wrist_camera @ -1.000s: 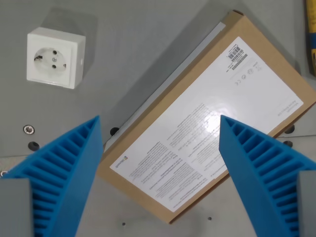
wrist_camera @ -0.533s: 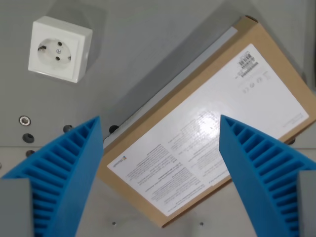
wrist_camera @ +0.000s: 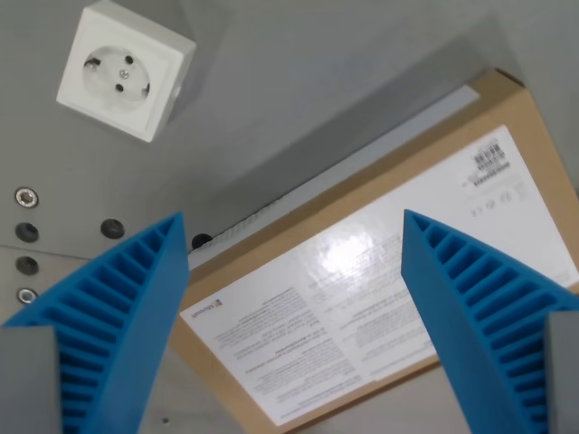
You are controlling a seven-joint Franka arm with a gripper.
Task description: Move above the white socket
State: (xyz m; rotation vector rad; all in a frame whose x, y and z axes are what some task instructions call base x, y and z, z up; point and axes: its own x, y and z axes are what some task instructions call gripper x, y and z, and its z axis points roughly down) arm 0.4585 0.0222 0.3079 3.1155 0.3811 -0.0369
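Looking down from the wrist, a plain grey metal desk (wrist_camera: 298,81) fills the view, matte and smooth, with several small screw holes near the wrist view's left edge. The white socket (wrist_camera: 124,69) sits in the upper left corner of the view, a square plastic block with a round recessed face, turned slightly. A flat brown cardboard box (wrist_camera: 380,298) with a glossy white printed label lies diagonally below, well apart from the socket. The gripper (wrist_camera: 294,307) has blue ribbed fingers (wrist_camera: 118,316) standing wide apart, holding nothing, probably above the box.
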